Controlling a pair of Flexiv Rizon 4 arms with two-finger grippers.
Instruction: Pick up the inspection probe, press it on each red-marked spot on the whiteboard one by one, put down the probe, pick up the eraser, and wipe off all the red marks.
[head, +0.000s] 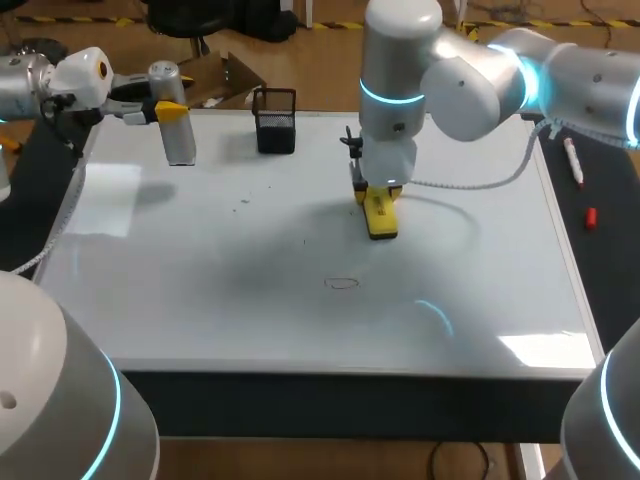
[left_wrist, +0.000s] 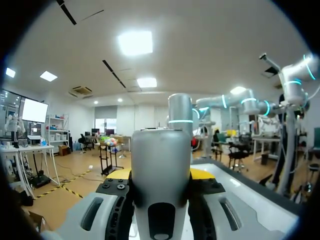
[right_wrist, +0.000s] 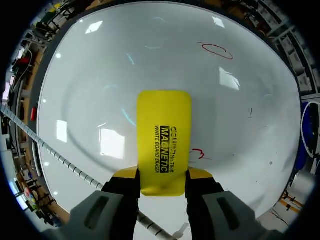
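While left tool (left_wrist: 161, 175) pinches the upright probe (head: 180, 135), right tool (right_wrist: 163, 175) pinches the forward-pointing eraser (right_wrist: 164, 135).

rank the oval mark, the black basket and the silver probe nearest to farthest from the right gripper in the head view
From the right gripper, shut on the eraser:
1. oval mark, toward the near edge.
2. black basket, at the far edge, to its left.
3. silver probe, far left corner, in the left gripper.
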